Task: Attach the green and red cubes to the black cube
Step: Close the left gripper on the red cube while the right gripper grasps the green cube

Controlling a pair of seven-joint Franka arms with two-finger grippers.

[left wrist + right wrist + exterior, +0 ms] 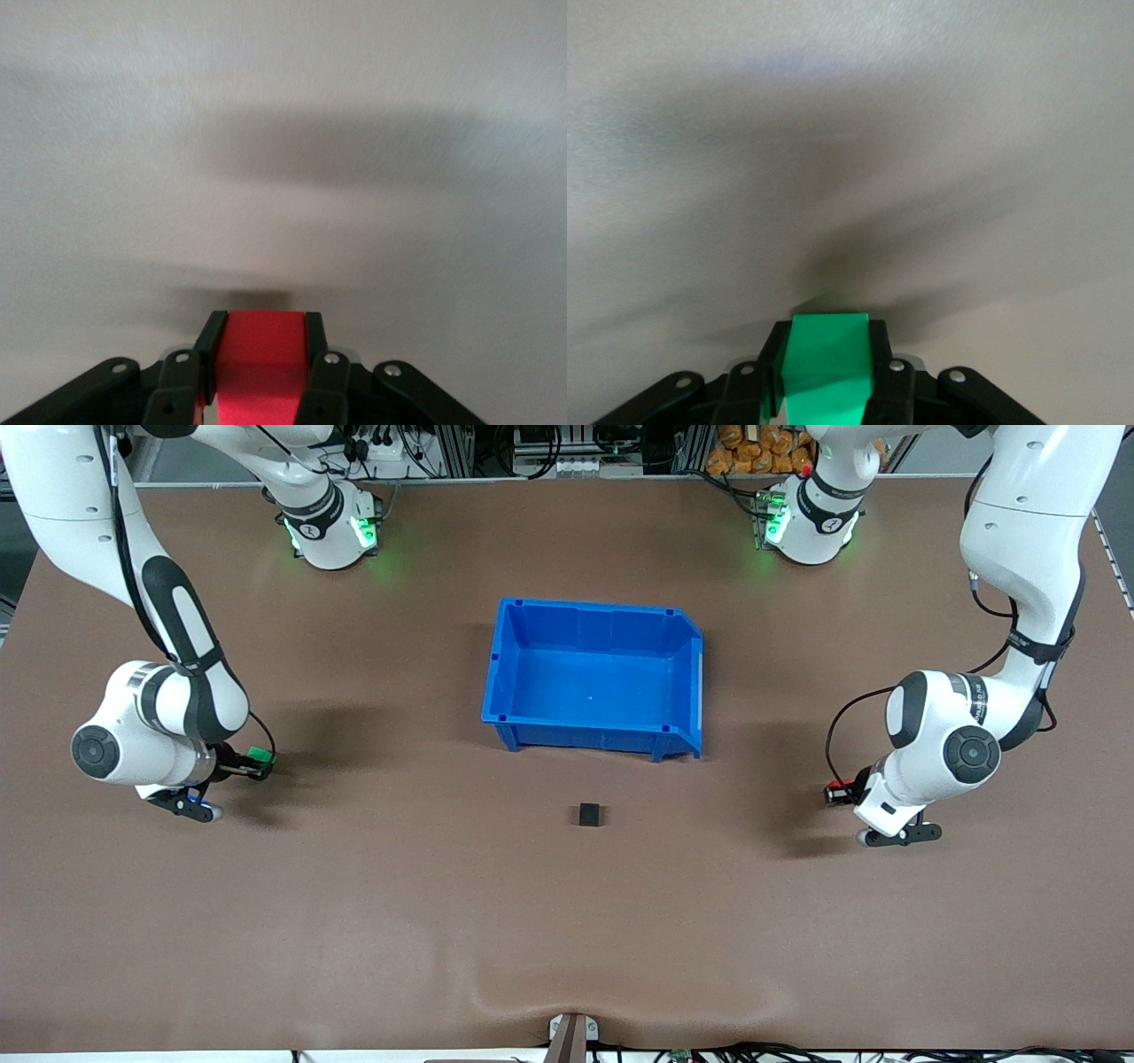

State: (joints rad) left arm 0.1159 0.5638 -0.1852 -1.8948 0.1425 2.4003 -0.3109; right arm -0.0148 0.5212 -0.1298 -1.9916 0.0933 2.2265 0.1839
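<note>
Cubes are both in hand, so you are at the end of the pick-up step with the joining still to come. Your left gripper [840,791] has its fingers closed tight on the red cube [261,363], which sits squarely between the pads in the left wrist view. Your right gripper [251,764] is clamped the same way on the green cube [827,367]. Each gripper is low at its own end of the table [354,921]; whether either cube has lifted off the surface you cannot tell from these views.

The black cube [589,813] lies on the table between your two grippers, well apart from both. It sits a little nearer the front camera than the blue bin [594,731], which stands empty.

Next, as I judge it, you bring both grippers inward toward the black cube, one from each end. Keep the held cubes level and square to its faces, so they meet it flat. Nothing holds the black cube down, so a push from one side alone would likely slide it; closing from both ends together looks the safer plan.
</note>
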